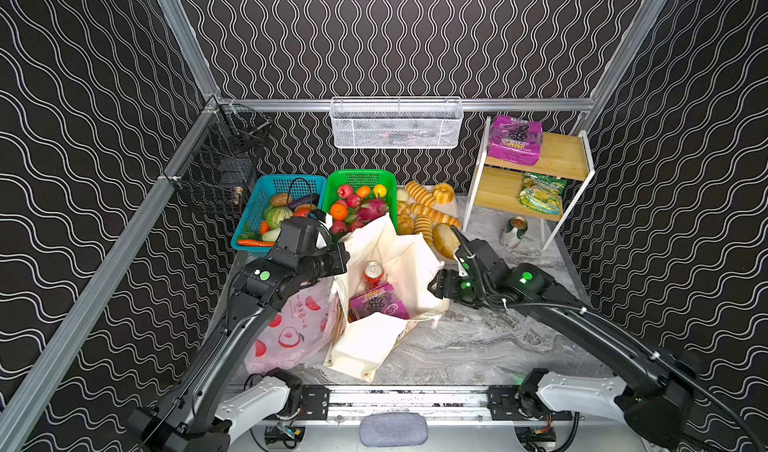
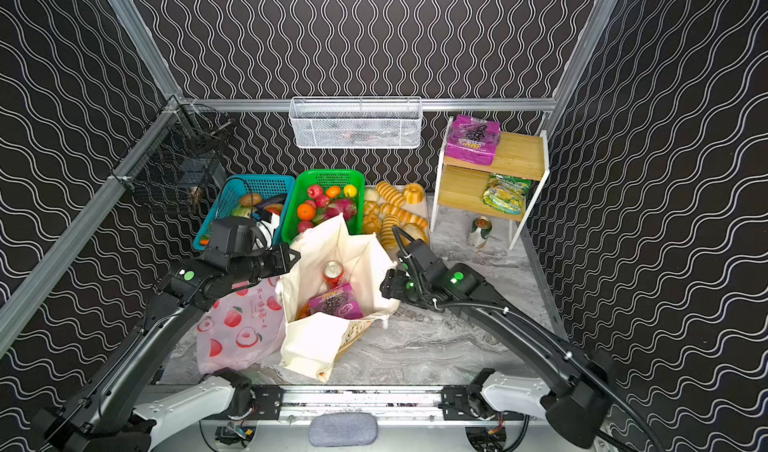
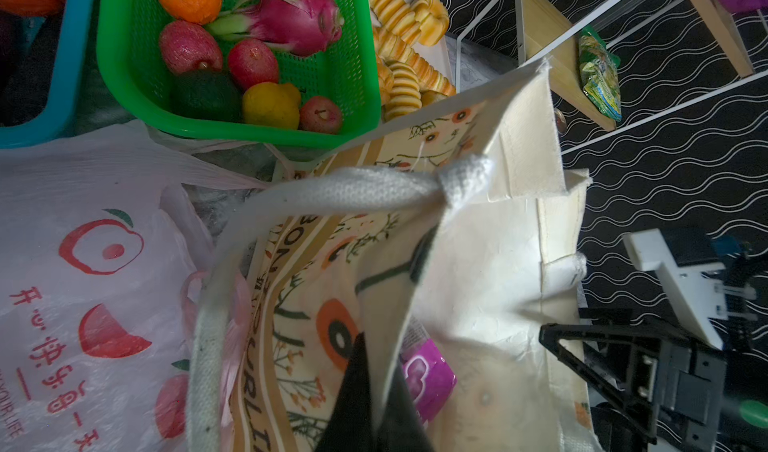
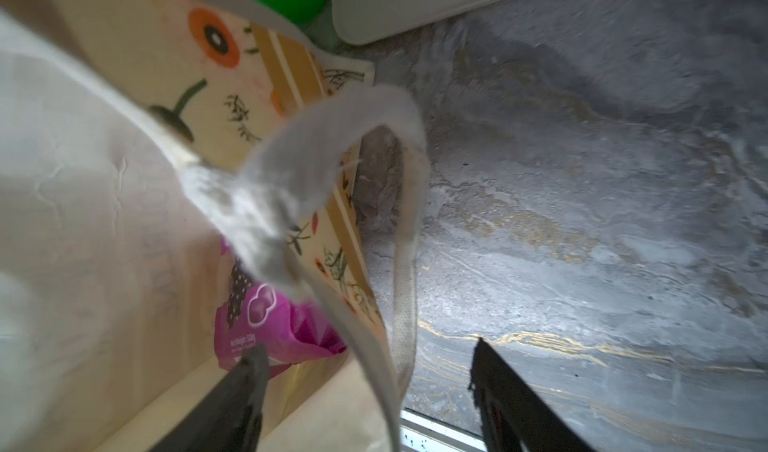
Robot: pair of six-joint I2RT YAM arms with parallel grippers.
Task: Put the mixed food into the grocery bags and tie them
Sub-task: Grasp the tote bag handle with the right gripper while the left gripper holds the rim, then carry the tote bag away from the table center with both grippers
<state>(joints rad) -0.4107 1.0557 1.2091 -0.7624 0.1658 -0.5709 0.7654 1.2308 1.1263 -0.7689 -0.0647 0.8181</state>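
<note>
In both top views the cloth bag stands open between the left gripper and the right gripper. The can and purple packet sit inside it.

In the left wrist view the left gripper is pinched tight on the bag's wall, with the packet right beside its fingers.

In the right wrist view the right gripper is wide and holds nothing. The handle hangs between its jaws. To do this well, it should close on the strap alone, not the bag's wall.
</note>
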